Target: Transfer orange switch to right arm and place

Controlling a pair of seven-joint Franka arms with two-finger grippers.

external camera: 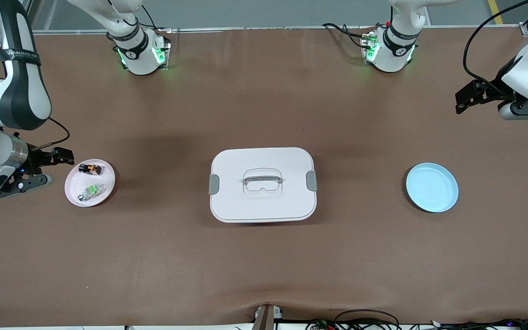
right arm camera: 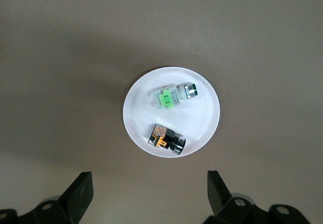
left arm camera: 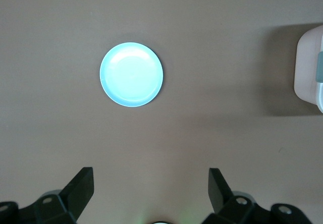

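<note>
The orange switch [external camera: 90,168], a tiny black block with an orange middle, lies on a pale pink plate [external camera: 75,187] at the right arm's end of the table. It also shows in the right wrist view [right arm camera: 166,140] on the plate [right arm camera: 135,117]. My right gripper [external camera: 61,155] hangs open and empty beside that plate; in its wrist view [right arm camera: 150,179] the fingers stand wide apart, clear of the plate. My left gripper [external camera: 464,101] is open and empty over bare table at the left arm's end, also shown in its wrist view [left arm camera: 150,176].
A white-and-grey component with a green top [external camera: 91,190] shares the pink plate [right arm camera: 174,95]. A white lidded box with a handle [external camera: 262,184] sits mid-table. An empty light blue plate [external camera: 431,187] lies toward the left arm's end [left arm camera: 131,74].
</note>
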